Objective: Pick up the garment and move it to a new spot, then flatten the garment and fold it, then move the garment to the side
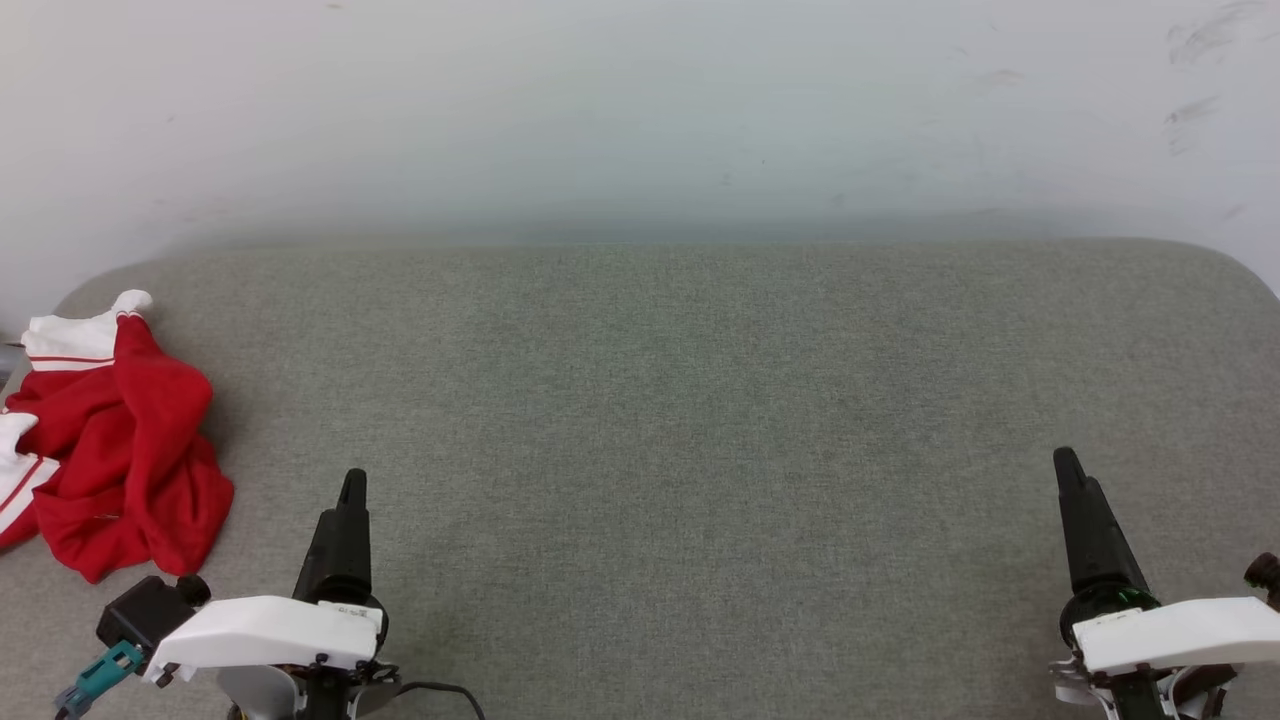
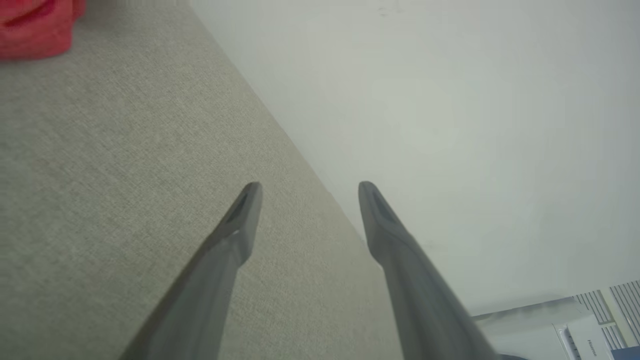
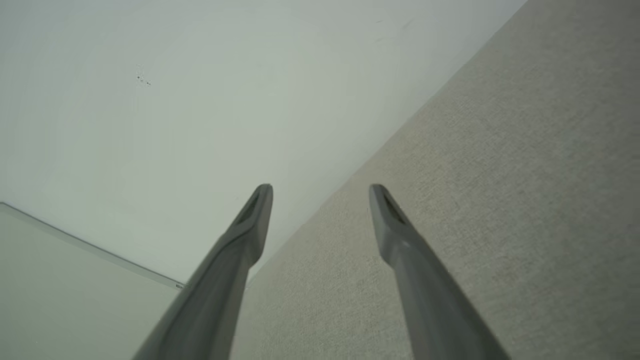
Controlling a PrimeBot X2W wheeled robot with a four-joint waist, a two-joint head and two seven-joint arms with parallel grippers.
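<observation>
Head view: garment (image 1: 120,450) lay crumpled at the far left edge of the grey fabric desk (image 1: 700,420), left claw (image 1: 352,482) near it at lower left, right claw (image 1: 1068,462) well apart at lower right. Left wrist view: left claw (image 2: 310,187) had fingers apart and empty over the desk (image 2: 100,175), garment (image 2: 35,25) in the top-left corner. Right wrist view: right claw (image 3: 320,189) also had fingers apart, holding nothing, desk (image 3: 500,200) meeting the wall (image 3: 200,100).

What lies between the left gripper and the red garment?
Nothing but bare grey cloth surface. In the head view the left gripper stands apart from the crumpled garment, with that plain surface between them.
</observation>
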